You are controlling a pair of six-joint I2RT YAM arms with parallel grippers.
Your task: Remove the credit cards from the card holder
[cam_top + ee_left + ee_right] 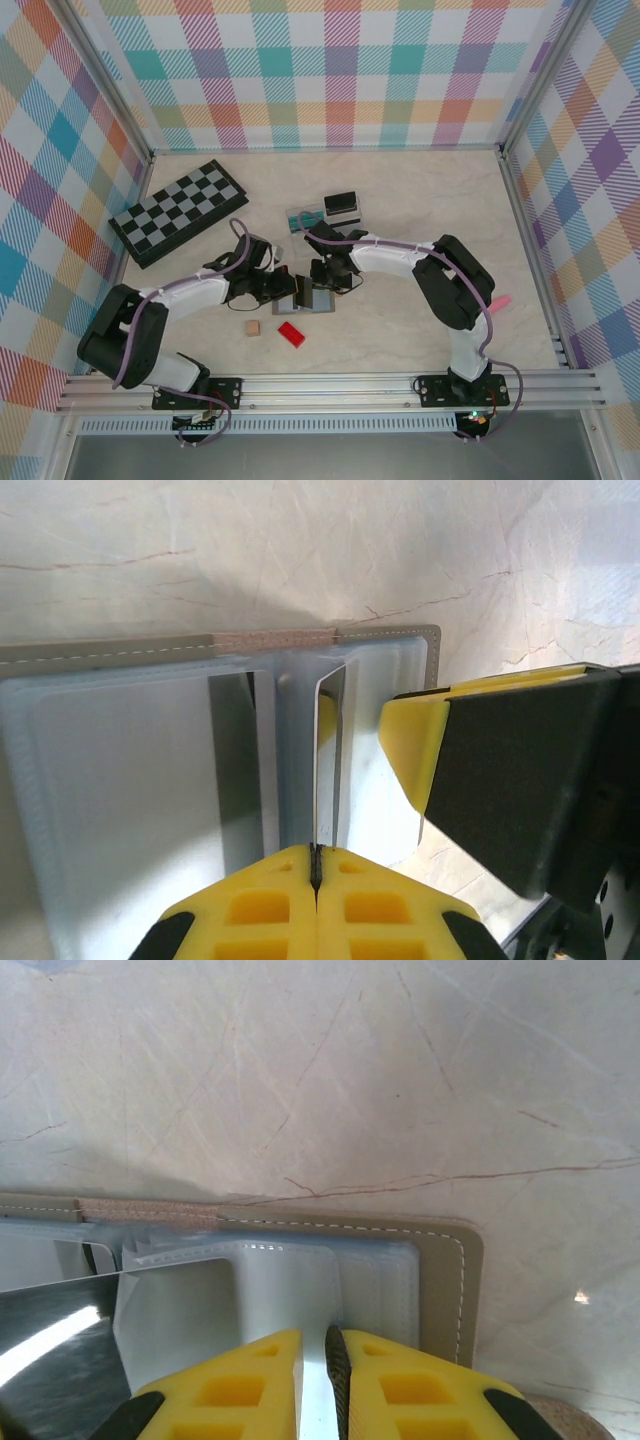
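— Where is the flat grey fabric card holder [312, 299] [120, 780] [447, 1280]?

— It lies open on the pale marble table [420, 190], between the two grippers, with its blue-grey panels facing up.

— The left gripper [288, 290] [316, 865]?

— Its fingers are pressed together on the thin silver-grey card [330, 750] [50, 1345], which stands edge-on by the fold.

— And the right gripper [328, 280] [313, 1345]?

— It is over the holder's right panel, with one of its fingers [410, 740] touching it. There is only a narrow slit between the fingers, and I cannot tell whether they pinch anything.

— Other cards?

— A clear-teal card [303, 218] and a black card [341, 204] lie further back, side by side, apart from the holder.
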